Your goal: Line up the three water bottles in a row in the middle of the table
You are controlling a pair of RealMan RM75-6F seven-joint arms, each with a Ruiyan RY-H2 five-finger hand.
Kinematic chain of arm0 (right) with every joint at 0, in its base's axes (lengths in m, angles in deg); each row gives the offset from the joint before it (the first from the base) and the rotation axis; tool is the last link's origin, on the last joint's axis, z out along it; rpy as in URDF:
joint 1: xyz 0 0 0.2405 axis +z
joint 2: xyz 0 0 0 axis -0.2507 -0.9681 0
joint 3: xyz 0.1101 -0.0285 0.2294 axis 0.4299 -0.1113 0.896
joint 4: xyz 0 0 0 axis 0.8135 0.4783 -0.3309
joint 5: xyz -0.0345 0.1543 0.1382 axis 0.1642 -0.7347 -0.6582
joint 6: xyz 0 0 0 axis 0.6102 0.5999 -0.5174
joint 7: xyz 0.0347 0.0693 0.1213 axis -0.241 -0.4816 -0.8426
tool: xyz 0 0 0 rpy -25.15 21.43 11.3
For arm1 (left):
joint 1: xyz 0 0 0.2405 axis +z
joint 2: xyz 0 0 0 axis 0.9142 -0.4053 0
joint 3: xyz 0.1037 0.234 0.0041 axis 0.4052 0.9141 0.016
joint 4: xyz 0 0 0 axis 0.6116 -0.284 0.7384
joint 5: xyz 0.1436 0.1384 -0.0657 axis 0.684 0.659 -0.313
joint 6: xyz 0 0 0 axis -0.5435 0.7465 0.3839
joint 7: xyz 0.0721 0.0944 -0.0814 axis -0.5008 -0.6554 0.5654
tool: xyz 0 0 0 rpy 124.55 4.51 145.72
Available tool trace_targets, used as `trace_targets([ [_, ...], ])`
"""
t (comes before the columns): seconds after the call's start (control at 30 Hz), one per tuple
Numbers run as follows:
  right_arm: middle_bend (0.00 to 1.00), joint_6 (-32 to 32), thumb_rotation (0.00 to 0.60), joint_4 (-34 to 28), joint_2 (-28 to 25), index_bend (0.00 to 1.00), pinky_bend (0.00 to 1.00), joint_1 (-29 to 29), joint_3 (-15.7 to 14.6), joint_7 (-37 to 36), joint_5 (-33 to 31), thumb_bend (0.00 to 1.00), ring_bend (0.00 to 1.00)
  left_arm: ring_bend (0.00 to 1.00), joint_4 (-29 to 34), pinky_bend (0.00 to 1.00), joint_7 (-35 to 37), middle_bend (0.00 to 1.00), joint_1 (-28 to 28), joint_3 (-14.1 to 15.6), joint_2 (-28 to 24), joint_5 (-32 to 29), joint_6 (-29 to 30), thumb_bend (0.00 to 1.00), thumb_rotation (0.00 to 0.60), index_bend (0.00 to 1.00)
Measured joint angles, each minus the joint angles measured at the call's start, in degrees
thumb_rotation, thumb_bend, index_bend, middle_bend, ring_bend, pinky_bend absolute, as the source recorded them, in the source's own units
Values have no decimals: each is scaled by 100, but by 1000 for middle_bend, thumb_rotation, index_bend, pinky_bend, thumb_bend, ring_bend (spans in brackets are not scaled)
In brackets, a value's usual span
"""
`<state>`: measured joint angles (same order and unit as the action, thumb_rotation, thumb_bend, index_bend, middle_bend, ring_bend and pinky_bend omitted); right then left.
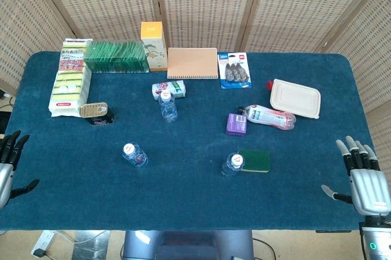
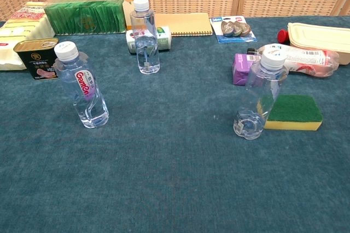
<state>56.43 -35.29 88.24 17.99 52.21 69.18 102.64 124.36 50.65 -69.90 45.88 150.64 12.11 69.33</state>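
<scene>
- Upright on the blue table [image 1: 195,205], three clear water bottles with white caps stand well apart, forming a triangle and not a row.
- Left bottle [image 1: 134,154] stands alone toward the near left; the chest view shows a pink-lettered label on it [image 2: 84,86].
- Far bottle [image 1: 168,106] stands just in front of a small white and green packet [image 1: 168,89] lying on its side.
- Right bottle [image 1: 233,165] stands just beside a green and yellow sponge [image 1: 255,160], partly overlapping it in the chest view [image 2: 257,96].
- Beyond the sponge sit a purple carton [image 1: 236,124] and a pink-labelled bottle lying flat [image 1: 270,116], with a beige lidded container [image 1: 295,97] farther right.
- Along the far edge are a green box [image 1: 116,56], an orange notebook [image 1: 192,63] and a blister pack [image 1: 235,69]; a gold tin [image 1: 95,111] sits at left.
- Left robot hand [image 1: 8,168] hovers at the near left edge, fingers spread, holding nothing.
- Right robot hand [image 1: 365,177] hovers at the near right edge, fingers spread, holding nothing.
</scene>
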Motion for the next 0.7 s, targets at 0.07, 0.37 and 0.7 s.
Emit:
trace_targets([
  [0.07,5,7,481,-5,-6,23,21,-2,-2,-13,14,0,0,0,18,53,-7,0,-2,-2,-6,-4,-6,70,600,0],
  [0.37,130,66,484,96,13,56,178,20,-65,-733,344,0,155,0,61,53,139,0,6,25,-81,49,-14,70,600,0],
  [0.7,206,-408,482,463,156,101,317,558,-410,-3524,1295,7,240,0,82,53,320,0,20,34,-151,98,7,70,600,0],
])
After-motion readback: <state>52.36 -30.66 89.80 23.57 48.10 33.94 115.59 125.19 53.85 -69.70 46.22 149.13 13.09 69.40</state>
